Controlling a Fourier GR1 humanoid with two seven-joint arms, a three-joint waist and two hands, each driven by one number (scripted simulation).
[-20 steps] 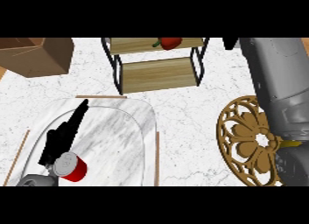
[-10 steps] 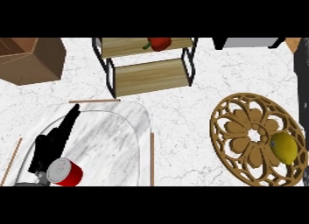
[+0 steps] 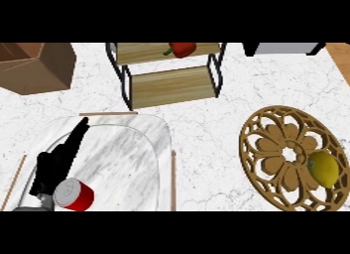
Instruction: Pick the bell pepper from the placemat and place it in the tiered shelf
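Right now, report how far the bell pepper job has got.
Done, by the look of it: the red bell pepper lies on the top tier of the tiered shelf, off the placemat. In hand: nothing; the left hand rests open over the placemat, beside a red can. The right hand is out of view. Nothing appears left.

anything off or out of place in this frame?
Nothing spilled or damaged. The red bell pepper lies on the top tier of the tiered shelf. A lemon sits on the wooden trivet, a red can by the left hand on the placemat.
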